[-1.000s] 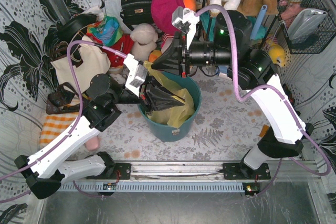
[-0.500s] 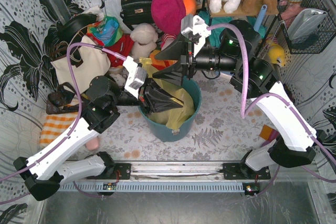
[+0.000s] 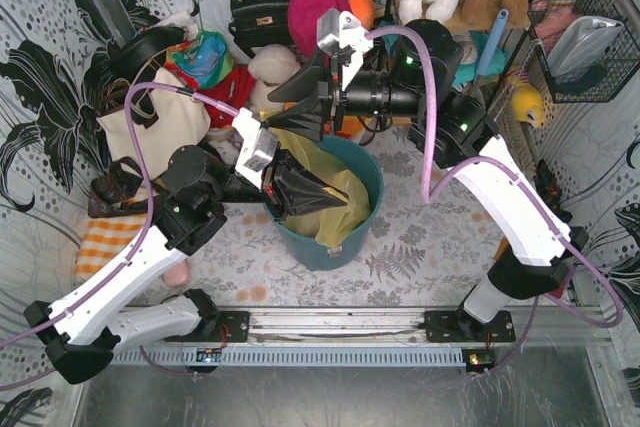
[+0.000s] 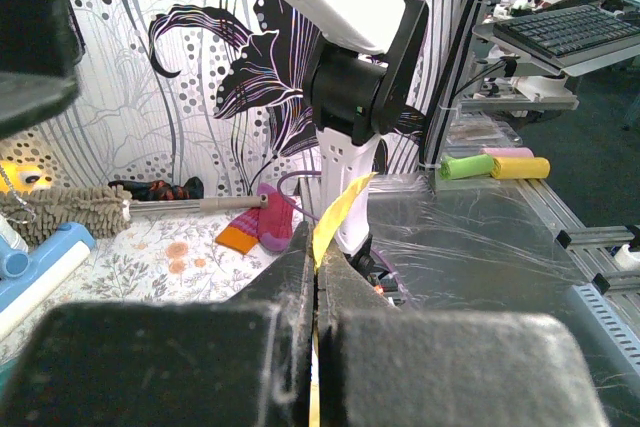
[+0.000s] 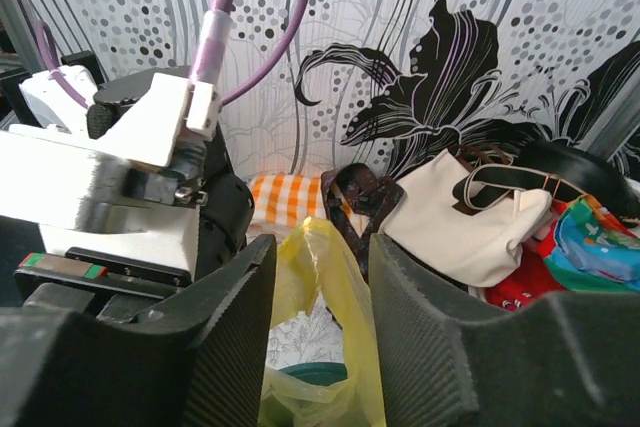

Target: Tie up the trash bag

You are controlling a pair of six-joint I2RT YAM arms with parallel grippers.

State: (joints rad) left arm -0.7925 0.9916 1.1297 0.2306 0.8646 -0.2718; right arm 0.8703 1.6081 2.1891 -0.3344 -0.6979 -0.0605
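From above, the bag (image 3: pixel 350 195) sits in the bin (image 3: pixel 345 247), its mouth open and slack yellow plastic draped toward the near rim. No knot or twist shows anywhere. The left gripper (image 3: pixel 330 202) reaches in over the near-left rim, and the right gripper (image 3: pixel 270 114) hangs above the far-left rim, its two fingers spread in a wedge over a raised strip of the plastic. In the left wrist view, the left gripper (image 4: pixel 316 267) is pressed together with no gap. A thin edge of the bag (image 4: pixel 338 209) is pinched between the pads and stands up past them, so this arm has a firm hold on one side of the rim. In the right wrist view, the right gripper (image 5: pixel 322 247) is parted. An upright flap of the bag (image 5: pixel 325 347) rises in the gap, but the pads have not clamped it, and whether the film brushes either pad I cannot tell. My judgement is that the task is at its start: one side is grasped and the other is only lined up. The second grasp, gathering the mouth, crossing the two ends and pulling a knot tight all seem left to do.
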